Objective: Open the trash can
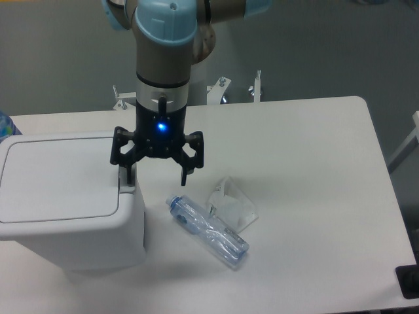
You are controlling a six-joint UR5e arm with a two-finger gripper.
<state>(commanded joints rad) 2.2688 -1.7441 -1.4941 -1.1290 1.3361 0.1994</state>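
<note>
The trash can point(65, 229) is a large boxy white bin at the left of the table, with its flat lid point(59, 180) down and closed. My gripper point(158, 175) hangs from the arm above the bin's right edge, pointing down, with its two fingers spread wide open and nothing between them. The left finger point(129, 171) is over the bin's right rim beside the lid; the right finger point(186, 175) is over the table to the right of the bin. The push-button strip is not clearly visible, partly hidden by the left finger.
A crushed clear plastic bottle point(208, 231) with a blue cap lies on the white table point(308, 196) right of the bin. A crumpled clear plastic wrapper point(234, 204) lies next to it. A metal bracket point(236, 88) stands at the table's back edge.
</note>
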